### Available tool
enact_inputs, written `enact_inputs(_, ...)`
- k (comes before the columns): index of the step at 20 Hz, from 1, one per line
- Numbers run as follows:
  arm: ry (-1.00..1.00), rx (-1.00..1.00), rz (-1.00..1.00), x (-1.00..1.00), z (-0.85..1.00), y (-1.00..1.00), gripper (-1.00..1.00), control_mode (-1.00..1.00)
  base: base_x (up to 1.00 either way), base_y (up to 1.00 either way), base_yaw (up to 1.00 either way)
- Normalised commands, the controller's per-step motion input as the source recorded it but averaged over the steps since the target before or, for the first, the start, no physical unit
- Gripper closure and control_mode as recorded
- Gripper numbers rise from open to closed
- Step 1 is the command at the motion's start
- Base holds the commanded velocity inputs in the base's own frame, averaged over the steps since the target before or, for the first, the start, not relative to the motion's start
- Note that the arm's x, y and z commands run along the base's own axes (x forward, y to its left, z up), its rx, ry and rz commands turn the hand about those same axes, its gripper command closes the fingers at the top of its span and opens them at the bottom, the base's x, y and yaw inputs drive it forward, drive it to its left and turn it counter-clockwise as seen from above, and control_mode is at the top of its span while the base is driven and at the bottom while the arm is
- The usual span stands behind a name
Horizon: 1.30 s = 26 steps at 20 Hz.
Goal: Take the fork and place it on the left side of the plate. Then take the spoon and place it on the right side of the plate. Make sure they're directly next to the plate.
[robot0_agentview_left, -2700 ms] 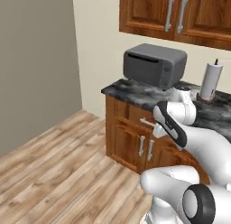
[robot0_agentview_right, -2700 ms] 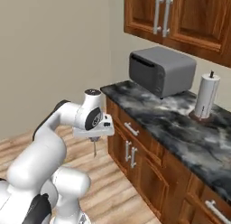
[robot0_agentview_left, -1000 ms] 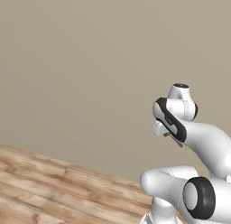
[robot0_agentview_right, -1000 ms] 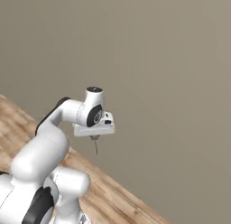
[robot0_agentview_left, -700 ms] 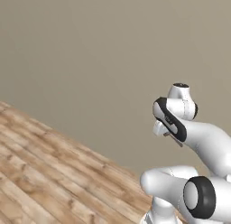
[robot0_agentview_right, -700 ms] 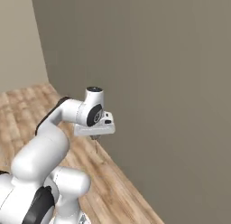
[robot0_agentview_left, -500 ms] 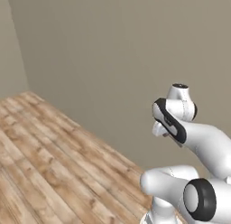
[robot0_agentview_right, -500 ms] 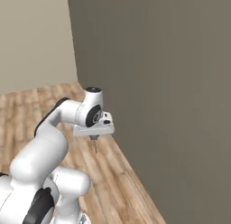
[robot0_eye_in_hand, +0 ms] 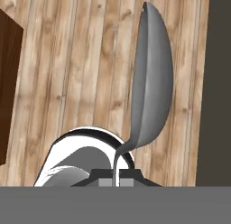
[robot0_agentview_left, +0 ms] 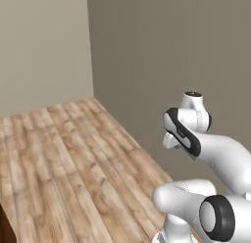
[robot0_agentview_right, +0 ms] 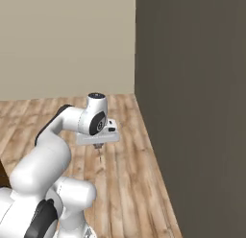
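You won't find any words, numbers, labels or signs to read here. The walls are plain, the wood floor is plain, and the spoon has no writing on it.

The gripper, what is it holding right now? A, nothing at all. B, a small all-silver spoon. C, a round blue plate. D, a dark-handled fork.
B: in the hand view the gripper pinches the thin handle of a small all-silver spoon, its oval bowl hanging over the wooden floor.
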Motion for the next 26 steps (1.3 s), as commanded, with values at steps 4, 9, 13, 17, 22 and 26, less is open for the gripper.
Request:
enact_inputs(4, 0.00, 0.00, 0.00, 0.00, 0.00, 0.00, 1.00, 1.00, 1.00, 0.07, 0.48)
enact_inputs(9, 0.00, 0.00, 0.00, 0.00, 0.00, 0.00, 1.00, 1.00, 1.00, 0.00, 0.46)
enact_inputs(13, 0.00, 0.00, 0.00, 0.00, 0.00, 0.00, 1.00, 1.00, 1.00, 0.00, 0.43)
enact_inputs(17, 0.00, 0.00, 0.00, 0.00, 0.00, 0.00, 1.00, 1.00, 1.00, 0.00, 0.43)
enact_inputs(22, 0.00, 0.00, 0.00, 0.00, 0.00, 0.00, 1.00, 1.00, 1.00, 0.00, 0.43)
enact_inputs(26, 0.00, 0.00, 0.00, 0.00, 0.00, 0.00, 1.00, 1.00, 1.00, 0.00, 0.41)
